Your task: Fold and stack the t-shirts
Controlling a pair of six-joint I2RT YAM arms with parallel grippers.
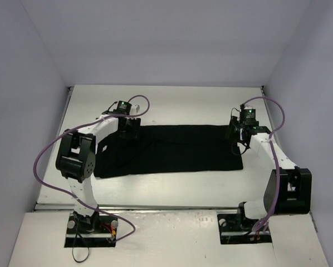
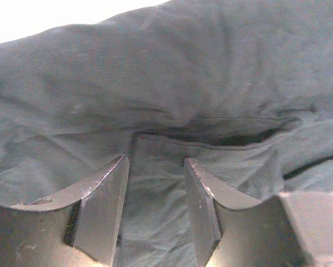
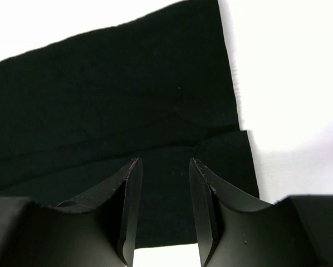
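Observation:
A black t-shirt [image 1: 172, 149] lies flat on the white table, folded into a long band running left to right. My left gripper [image 1: 128, 130] hangs over its far left end. In the left wrist view the left gripper [image 2: 155, 161] stands open, and the wrinkled t-shirt [image 2: 183, 72] with a hem seam lies under the gap. My right gripper [image 1: 237, 142] is at the shirt's right edge. In the right wrist view the right gripper [image 3: 164, 161] is open above the t-shirt [image 3: 111, 89], right by its right edge where two layers overlap. No chest logo shows.
The white table [image 1: 166, 105] is boxed in by pale walls at the left, back and right. Its front edge [image 1: 155, 207] runs just ahead of the arm bases. Purple cables loop along both arms.

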